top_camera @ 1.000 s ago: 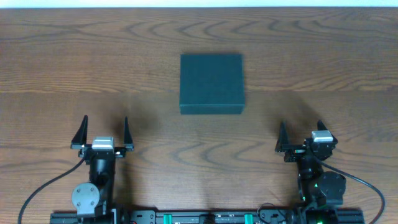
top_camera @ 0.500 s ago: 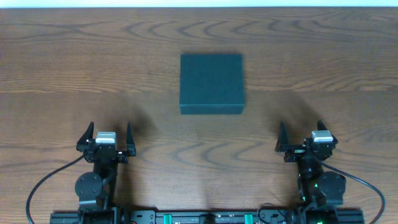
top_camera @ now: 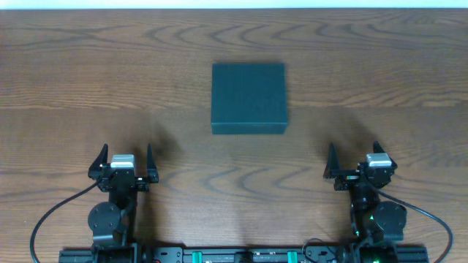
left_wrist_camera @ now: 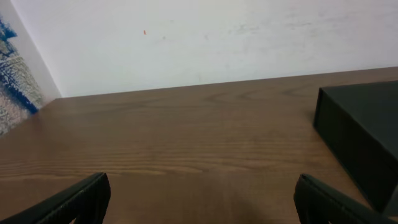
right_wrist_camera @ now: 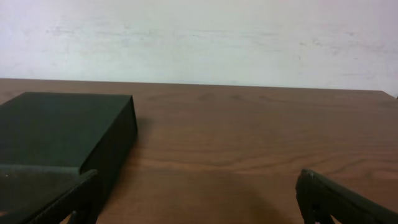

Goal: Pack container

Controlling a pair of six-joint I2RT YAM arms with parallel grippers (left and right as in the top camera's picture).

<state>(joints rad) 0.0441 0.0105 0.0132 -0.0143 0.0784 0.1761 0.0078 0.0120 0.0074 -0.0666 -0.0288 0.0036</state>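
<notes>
Wood-grain table (top_camera: 73, 80) fills the overhead view, with a pale wall (left_wrist_camera: 217, 43) behind it in the wrist views. Container (top_camera: 248, 97), a dark teal square box with its lid flat and closed, sits mid-table toward the far side, well apart from both arms. Left gripper (top_camera: 126, 150) at near edge, left side, fingers spread wide, nothing between them. Right gripper (top_camera: 353, 149) at near edge, right side, also spread wide, holding nothing. Box shows at right edge of left wrist view, left part of right wrist view.
</notes>
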